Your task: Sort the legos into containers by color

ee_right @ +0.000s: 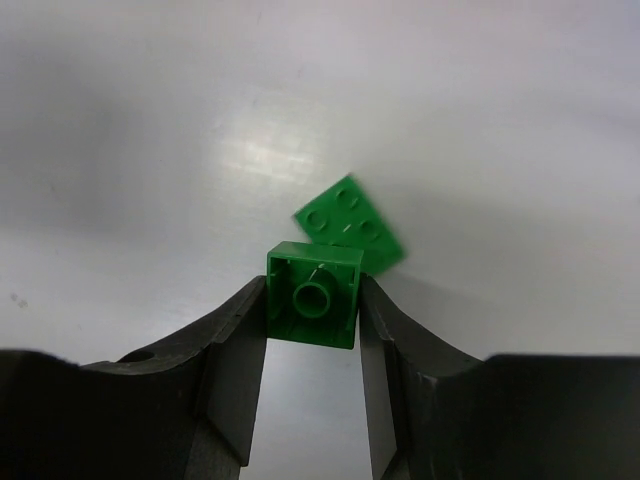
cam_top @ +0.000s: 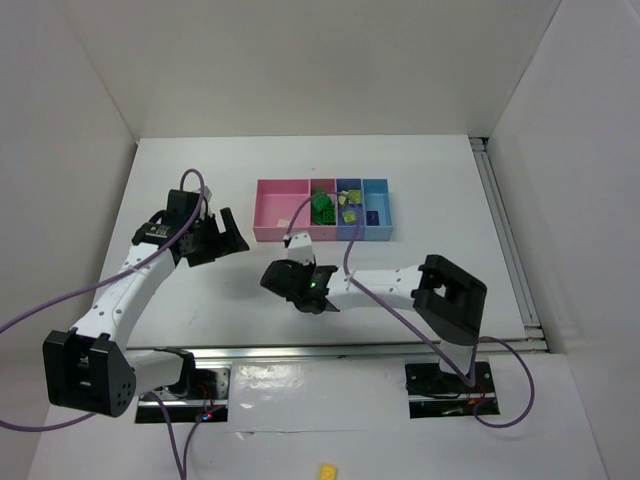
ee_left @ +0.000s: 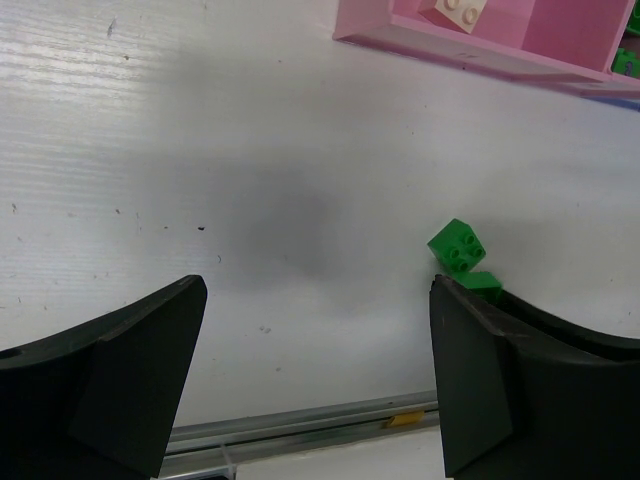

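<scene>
Right wrist view: right fingers (ee_right: 235,370) pinch a green lego (ee_right: 314,307) (underside showing), second green lego (ee_right: 350,223) just beyond on the table (ee_right: 120,150); left fingers (ee_left: 130,370) spread wide.

You counted four trays (cam_top: 272,200): two pink, one blue, one light blue. Green legos (ee_right: 315,308) outside them: two. Cream brick (ee_left: 460,12): one. Yellow bricks (cam_top: 328,468): several. Green pile (cam_top: 322,209) in trays: too small to count.
</scene>
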`<state>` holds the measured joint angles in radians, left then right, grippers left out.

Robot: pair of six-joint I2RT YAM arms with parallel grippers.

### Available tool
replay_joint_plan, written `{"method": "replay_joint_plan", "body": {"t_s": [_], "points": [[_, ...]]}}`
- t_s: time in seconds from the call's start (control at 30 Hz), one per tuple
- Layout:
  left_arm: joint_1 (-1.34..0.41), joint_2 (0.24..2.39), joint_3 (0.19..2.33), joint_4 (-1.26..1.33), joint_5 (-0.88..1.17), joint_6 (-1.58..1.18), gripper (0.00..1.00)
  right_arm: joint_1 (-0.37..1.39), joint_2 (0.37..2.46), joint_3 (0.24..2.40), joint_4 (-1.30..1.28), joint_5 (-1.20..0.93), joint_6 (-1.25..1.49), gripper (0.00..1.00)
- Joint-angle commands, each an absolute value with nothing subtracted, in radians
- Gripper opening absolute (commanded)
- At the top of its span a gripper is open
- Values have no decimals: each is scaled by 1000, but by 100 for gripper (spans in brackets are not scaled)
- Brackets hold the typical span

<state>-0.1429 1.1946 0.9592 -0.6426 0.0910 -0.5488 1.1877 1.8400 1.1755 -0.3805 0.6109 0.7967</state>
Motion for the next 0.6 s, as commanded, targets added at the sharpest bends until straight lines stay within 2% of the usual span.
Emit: {"method": "replay_joint_plan", "body": {"t_s": [0.0,0.17,0.4,0.53,0.57], "points": [[-147,1187,956,-626,95,-528,95,1112,1701,1191,-396,790,738,28],[-147,1187,956,-626,86,-537,95,884,1678,1221,-200,698,543,29],[-147,1197,965,-626,95,-537,95,701,1867,1462,-158,565,416,31],[-147,1206,965,-626,95,-537,95,664,1959,1563,-140,540,394,36],[-147,1206,965,-626,95,-537,95,649,1991,1597,-140,540,394,43]]}}
